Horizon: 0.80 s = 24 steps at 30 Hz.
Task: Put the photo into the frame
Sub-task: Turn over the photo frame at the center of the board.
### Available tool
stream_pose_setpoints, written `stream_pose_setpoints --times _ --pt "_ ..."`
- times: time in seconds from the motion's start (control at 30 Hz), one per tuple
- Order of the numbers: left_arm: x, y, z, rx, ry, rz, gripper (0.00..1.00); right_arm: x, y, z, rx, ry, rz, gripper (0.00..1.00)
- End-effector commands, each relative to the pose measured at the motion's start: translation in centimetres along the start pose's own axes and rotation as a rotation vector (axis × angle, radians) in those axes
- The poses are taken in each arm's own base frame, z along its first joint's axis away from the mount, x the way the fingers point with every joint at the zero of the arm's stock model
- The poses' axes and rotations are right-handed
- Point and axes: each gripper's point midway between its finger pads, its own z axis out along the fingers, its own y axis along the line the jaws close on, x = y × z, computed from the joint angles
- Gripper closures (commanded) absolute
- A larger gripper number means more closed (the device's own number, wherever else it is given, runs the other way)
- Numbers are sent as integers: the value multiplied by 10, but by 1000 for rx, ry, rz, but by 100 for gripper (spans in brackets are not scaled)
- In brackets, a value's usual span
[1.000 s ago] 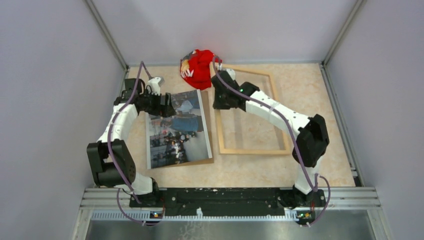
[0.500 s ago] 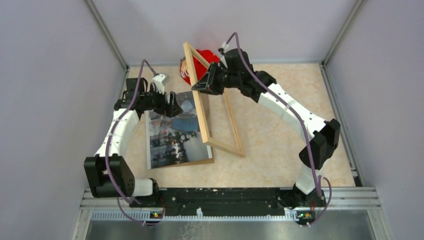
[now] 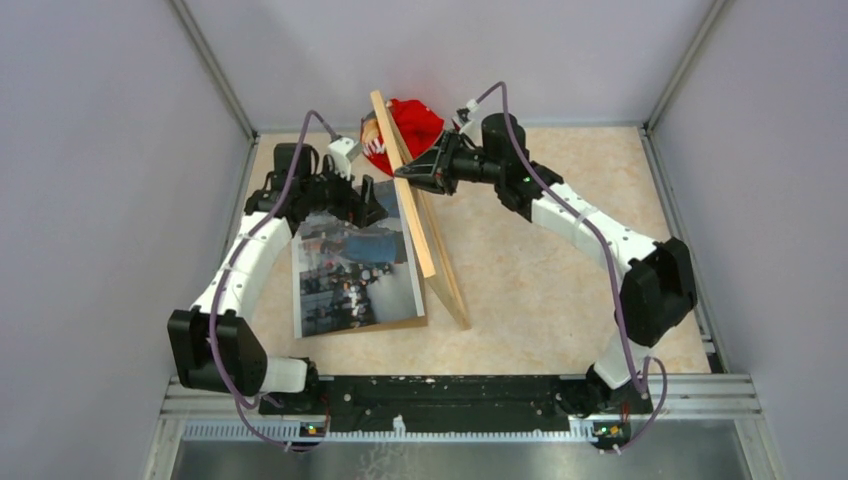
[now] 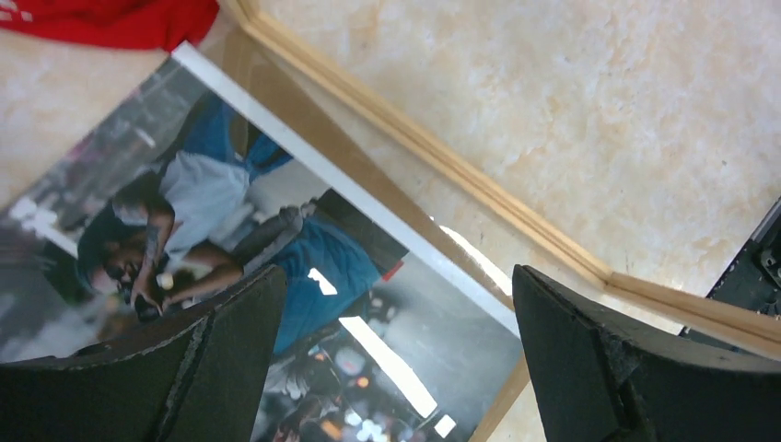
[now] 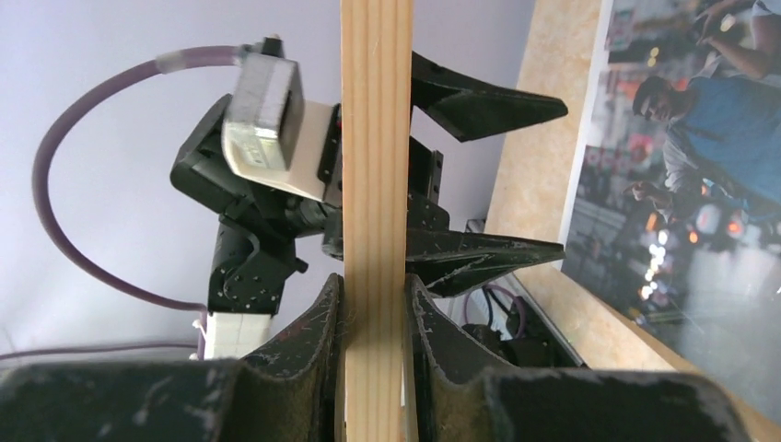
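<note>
Soft, even light fills the top view, and shadows on the table (image 3: pixel 560 290) are faint and blurred at their edges. In the left wrist view, white glare streaks cross the glossy photo (image 4: pixel 230 212) near six o'clock. The dark fingers (image 4: pixel 212 368) of the left gripper (image 4: pixel 396 285) look soft. In the right wrist view the frame (image 5: pixel 376 138) is crisp, while the fingers (image 5: pixel 285 368) of the right gripper (image 5: pixel 373 285) at six o'clock are out of focus.

Frame (image 3: pixel 419 235) on edge (formerly flat)
</note>
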Motion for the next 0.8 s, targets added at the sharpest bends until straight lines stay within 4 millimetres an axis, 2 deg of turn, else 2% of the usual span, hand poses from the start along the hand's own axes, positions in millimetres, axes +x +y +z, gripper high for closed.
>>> stream_pose_setpoints --times 0.0,0.17,0.23,0.4,0.6,0.77 --pt "-56 -9 2 -16 -124 49 2 -1 53 -34 -169 -9 -41 100" --pt "-92 -11 2 -47 -213 65 1 -14 41 -52 -125 -38 -35 69" --pt "-102 -12 4 -59 -243 81 2 -18 37 -57 -99 -42 -45 61" --pt "-120 -16 20 -76 -252 94 2 -23 26 -67 -3 -30 -83 50" --pt "-146 -22 38 -91 -263 113 2 -28 30 -86 93 -34 -176 45" --pt "-157 -32 53 -75 -261 143 2 -26 37 -99 161 -21 -234 43"
